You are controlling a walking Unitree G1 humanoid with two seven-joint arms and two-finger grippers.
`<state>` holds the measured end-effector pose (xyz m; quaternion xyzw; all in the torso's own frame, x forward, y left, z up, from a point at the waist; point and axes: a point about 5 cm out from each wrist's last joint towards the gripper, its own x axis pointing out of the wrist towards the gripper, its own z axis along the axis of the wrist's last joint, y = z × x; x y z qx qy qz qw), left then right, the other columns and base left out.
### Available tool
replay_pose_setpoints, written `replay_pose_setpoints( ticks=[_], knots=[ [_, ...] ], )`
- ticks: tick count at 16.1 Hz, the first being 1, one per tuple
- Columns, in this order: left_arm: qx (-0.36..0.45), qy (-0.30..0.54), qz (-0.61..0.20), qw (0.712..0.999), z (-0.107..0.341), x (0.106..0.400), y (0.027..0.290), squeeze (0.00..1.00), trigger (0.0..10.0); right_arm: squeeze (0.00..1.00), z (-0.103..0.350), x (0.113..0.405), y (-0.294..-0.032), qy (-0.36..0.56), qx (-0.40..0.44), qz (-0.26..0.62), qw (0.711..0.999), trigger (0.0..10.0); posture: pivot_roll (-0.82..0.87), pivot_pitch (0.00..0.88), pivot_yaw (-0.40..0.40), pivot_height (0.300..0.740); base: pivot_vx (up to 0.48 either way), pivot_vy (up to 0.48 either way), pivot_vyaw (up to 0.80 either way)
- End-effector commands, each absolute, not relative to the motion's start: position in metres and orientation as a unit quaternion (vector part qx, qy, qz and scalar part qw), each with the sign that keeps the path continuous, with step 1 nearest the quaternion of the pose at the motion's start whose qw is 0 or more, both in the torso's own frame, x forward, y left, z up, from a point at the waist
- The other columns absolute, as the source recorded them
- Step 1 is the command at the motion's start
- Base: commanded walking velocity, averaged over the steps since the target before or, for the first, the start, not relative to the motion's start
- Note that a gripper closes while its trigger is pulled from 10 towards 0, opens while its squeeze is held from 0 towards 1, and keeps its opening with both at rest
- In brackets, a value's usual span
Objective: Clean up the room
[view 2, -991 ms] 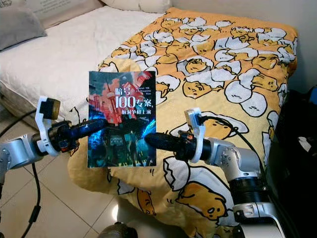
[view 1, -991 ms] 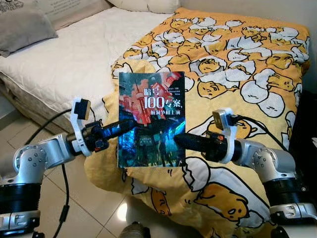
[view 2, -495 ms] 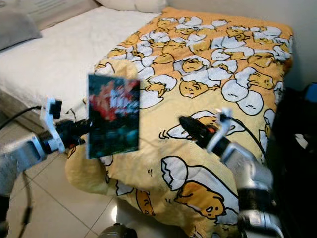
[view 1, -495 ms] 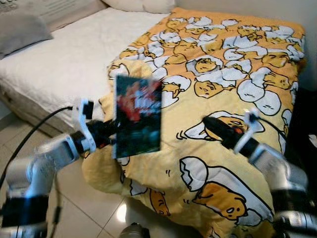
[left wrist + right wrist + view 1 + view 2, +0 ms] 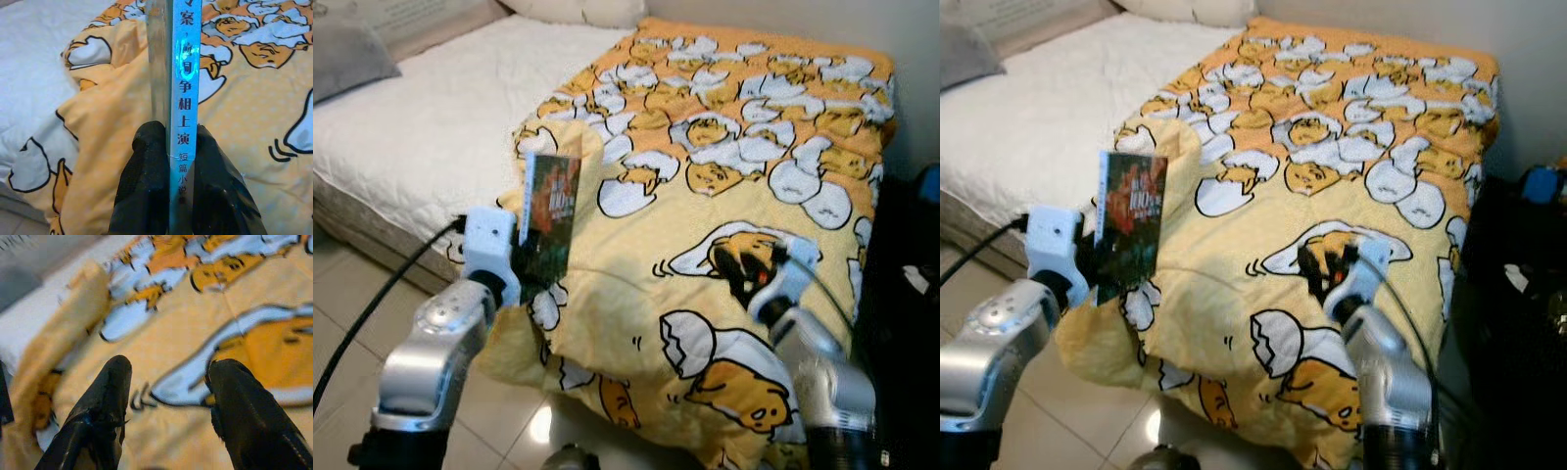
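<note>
- Left gripper (image 5: 171, 161) clamped the book (image 5: 551, 211) at its spine, holding it upright over the blanket's (image 5: 724, 196) edge.
- Right gripper (image 5: 166, 382) hovered above the blanket, fingers spread wide, holding nothing.

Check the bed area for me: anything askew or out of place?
The yellow blanket lies rumpled, its near corner bunched and drooping over the bed edge towards the floor. The book is off the bed, pinched upright in the left hand. The right hand hovers open above the blanket.
</note>
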<state>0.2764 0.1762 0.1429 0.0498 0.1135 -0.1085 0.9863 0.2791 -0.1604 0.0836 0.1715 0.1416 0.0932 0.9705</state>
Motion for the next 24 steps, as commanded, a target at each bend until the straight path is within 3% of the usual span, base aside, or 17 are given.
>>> replay_pose_setpoints(
  ticks=[1,4,17,24],
  knots=[
    [0.062,0.080,-0.111,0.989,0.155,0.275,0.171,0.00,10.0,0.00,0.089,0.278,-0.155,0.138,0.157,0.094,0.973,10.0,-0.05,0.000,0.039,0.740,0.000,0.000,0.00],
    [0.070,0.075,-0.100,0.990,0.153,0.268,0.166,0.00,10.0,0.00,0.092,0.271,-0.160,0.137,0.148,0.074,0.977,10.0,-0.04,0.000,0.023,0.740,0.000,0.081,-0.21],
    [0.075,0.076,-0.087,0.990,0.156,0.264,0.172,0.00,10.0,0.00,0.092,0.264,-0.152,0.148,0.141,0.070,0.976,10.0,-0.02,0.000,0.024,0.740,0.000,0.293,-0.77],
    [0.074,0.082,-0.091,0.990,0.155,0.266,0.172,0.00,10.0,0.00,0.091,0.265,-0.150,0.156,0.125,0.074,0.977,10.0,-0.02,0.000,0.020,0.740,0.000,0.331,-0.13]
  ],
)
